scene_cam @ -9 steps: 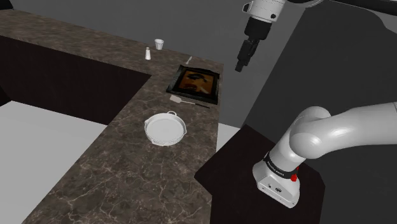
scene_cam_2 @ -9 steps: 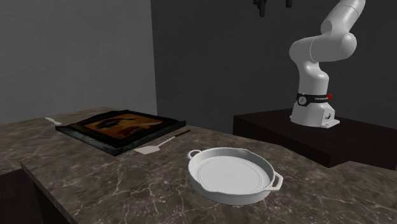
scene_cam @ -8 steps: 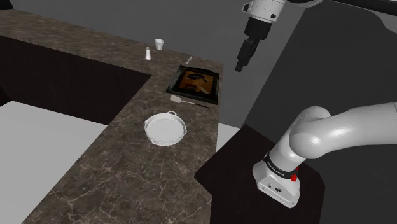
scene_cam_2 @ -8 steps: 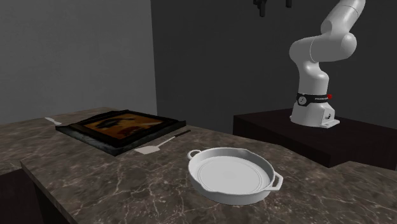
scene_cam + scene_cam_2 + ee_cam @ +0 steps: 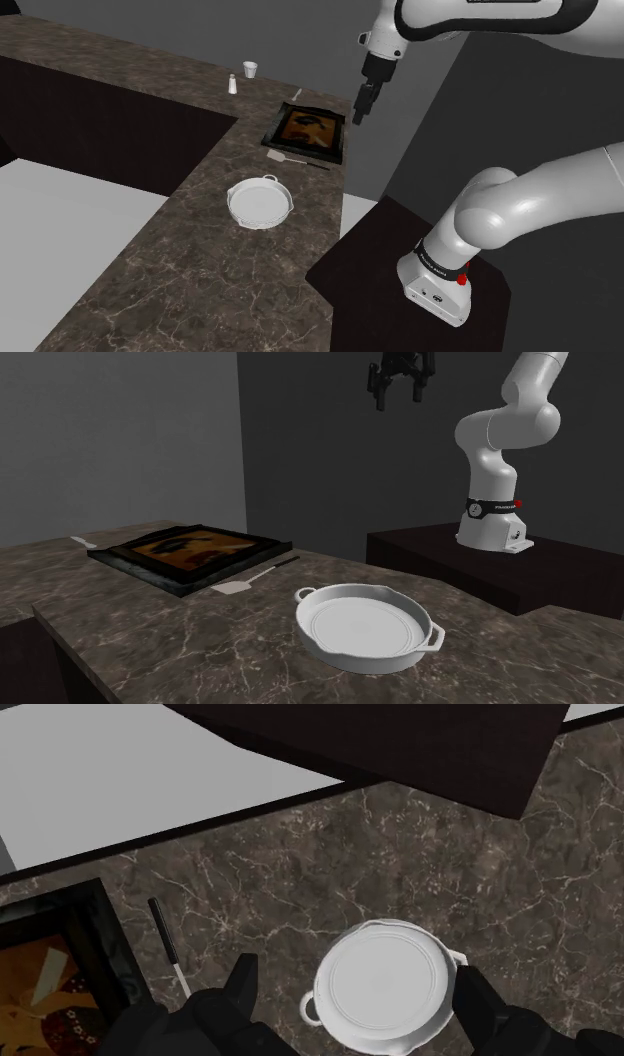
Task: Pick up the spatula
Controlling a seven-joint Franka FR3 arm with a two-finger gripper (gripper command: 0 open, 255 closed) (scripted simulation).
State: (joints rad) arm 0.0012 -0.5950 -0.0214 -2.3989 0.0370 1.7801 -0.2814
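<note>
Shoulder view: the tool (image 5: 358,113), its fingers apart, has dropped leftward toward the tabletop (image 5: 220,265). The spatula (image 5: 298,160) lies untouched just beside the dark tray (image 5: 340,135), so the approach is likely only beginning.

The glossy white rounded robot arm (image 5: 500,215)
Dark joints, a black band (image 5: 447,262) with a red dot (image 5: 462,281) near the base, an all-black two-finger gripper (image 5: 358,112).

High behind stand (image 5: 362,256), low across counter (image 5: 150,642), wrist overhead, pan (image 5: 259,203) shared
</note>
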